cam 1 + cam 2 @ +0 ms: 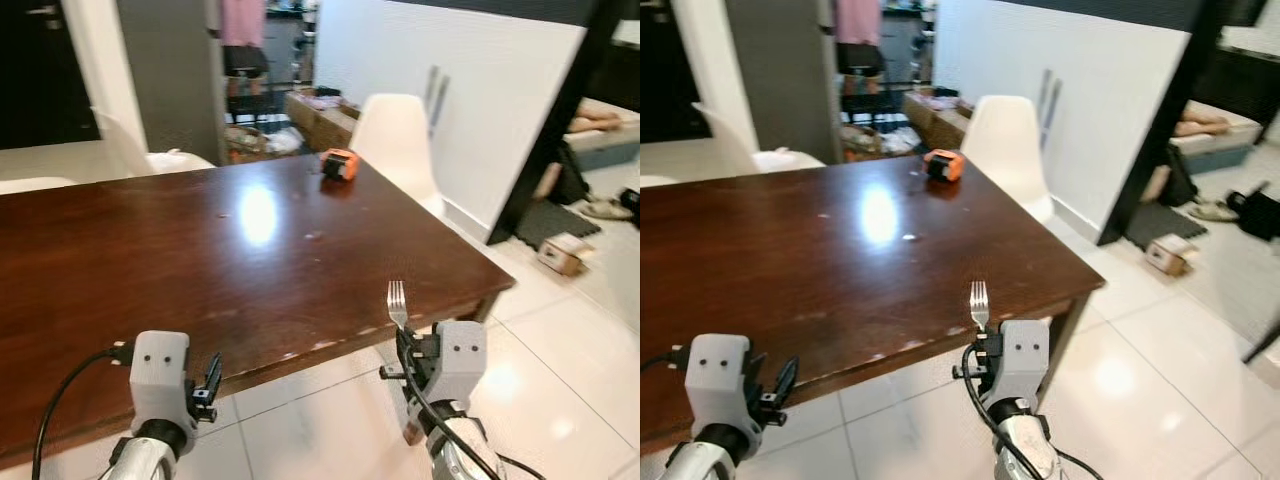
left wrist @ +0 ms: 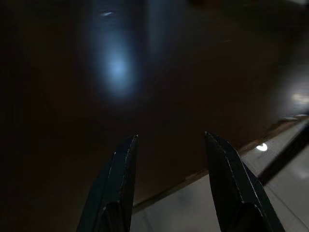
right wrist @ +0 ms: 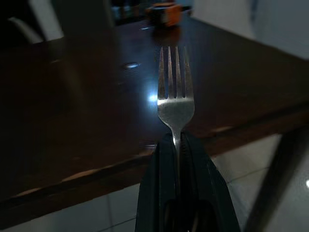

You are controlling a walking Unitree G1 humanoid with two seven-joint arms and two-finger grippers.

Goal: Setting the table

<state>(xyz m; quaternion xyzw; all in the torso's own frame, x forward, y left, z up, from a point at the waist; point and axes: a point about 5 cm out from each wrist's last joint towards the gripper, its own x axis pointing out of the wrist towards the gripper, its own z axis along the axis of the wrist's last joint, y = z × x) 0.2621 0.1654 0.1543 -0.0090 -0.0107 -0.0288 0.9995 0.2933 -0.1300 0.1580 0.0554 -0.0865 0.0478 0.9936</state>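
Note:
A dark brown wooden table (image 1: pixel 200 260) stretches ahead of me. My right gripper (image 1: pixel 404 345) is shut on a silver fork (image 1: pixel 397 303), held upright with its tines up, just at the table's near right edge. In the right wrist view the fork (image 3: pixel 175 92) stands between the closed fingers (image 3: pixel 159 179). My left gripper (image 1: pixel 212 385) hangs open near the front edge, and its two fingers (image 2: pixel 120 183) stand apart with nothing between them.
An orange and black object (image 1: pixel 339 164) lies at the table's far right edge. White chairs stand at the far right (image 1: pixel 398 145) and far left (image 1: pixel 130 150). A small cardboard box (image 1: pixel 560 253) and shoes sit on the white tiled floor to the right.

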